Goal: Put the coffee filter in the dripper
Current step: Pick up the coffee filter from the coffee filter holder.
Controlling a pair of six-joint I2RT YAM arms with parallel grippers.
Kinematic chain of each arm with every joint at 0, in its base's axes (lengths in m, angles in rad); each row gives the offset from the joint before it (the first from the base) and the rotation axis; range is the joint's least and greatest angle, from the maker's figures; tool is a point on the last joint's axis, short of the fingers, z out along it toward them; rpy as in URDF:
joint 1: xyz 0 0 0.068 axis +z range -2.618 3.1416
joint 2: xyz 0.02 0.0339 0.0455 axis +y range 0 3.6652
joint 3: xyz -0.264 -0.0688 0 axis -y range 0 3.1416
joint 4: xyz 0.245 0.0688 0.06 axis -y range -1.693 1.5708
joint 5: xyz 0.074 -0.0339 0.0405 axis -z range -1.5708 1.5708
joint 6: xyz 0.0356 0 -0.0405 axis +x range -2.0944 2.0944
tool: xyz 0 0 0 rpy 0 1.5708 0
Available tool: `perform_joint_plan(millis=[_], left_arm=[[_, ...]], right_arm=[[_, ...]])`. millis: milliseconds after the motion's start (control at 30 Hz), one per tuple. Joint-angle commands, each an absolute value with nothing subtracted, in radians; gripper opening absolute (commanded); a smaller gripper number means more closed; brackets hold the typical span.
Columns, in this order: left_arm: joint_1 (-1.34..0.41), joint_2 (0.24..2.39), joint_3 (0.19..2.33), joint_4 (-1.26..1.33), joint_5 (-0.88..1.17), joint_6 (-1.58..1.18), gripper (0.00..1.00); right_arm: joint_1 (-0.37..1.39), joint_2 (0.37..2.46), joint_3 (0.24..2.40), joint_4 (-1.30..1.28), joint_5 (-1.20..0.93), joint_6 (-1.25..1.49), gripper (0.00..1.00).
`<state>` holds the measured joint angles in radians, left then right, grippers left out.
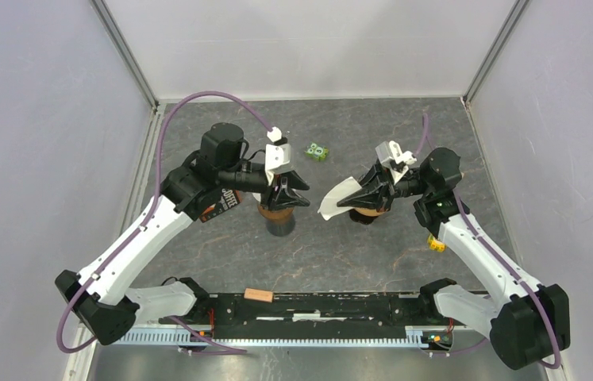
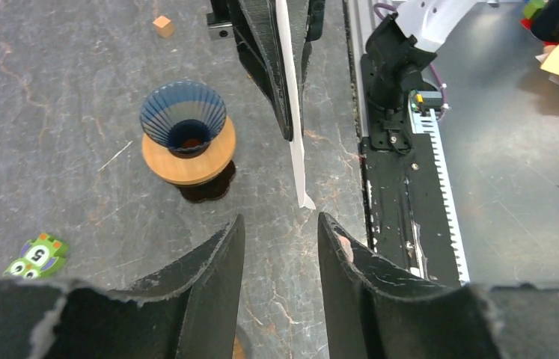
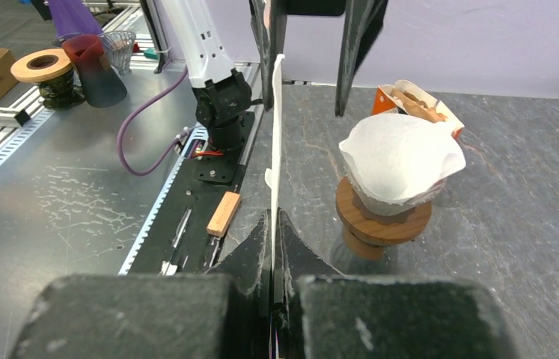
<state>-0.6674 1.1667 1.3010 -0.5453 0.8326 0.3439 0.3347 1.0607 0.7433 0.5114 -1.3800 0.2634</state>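
My right gripper (image 3: pixel 274 217) is shut on a flat, folded white coffee filter (image 3: pixel 276 127), held upright and seen edge-on. In the top view the coffee filter (image 1: pixel 331 200) sticks out left of the right gripper (image 1: pixel 348 202). An empty blue ribbed dripper (image 2: pixel 184 120) on a wooden collar stands just beside and below it. My left gripper (image 2: pixel 280 224) is open with nothing between its fingers. It hovers over a second dripper (image 3: pixel 399 157) on a wooden collar, which holds an opened white filter.
An orange coffee-filter package (image 3: pixel 411 101) stands left of the lined dripper. A green toy block (image 1: pixel 316 151) lies at the back, a yellow one (image 1: pixel 436 244) by the right arm. A small wooden block (image 1: pixel 259 295) rests on the black rail at the near edge.
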Motion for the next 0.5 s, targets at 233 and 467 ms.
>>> perform_joint_plan(millis=[233, 467], left_arm=[[-0.687, 1.152, 1.160, -0.322, 0.893, 0.266, 0.48], [-0.690, 1.158, 1.150, -0.298, 0.899, 0.248, 0.47]], right_arm=[[0.380, 1.044, 0.742, 0.528, -1.393, 0.256, 0.00], [0.382, 1.052, 0.744, 0.556, -1.382, 0.282, 0.00]])
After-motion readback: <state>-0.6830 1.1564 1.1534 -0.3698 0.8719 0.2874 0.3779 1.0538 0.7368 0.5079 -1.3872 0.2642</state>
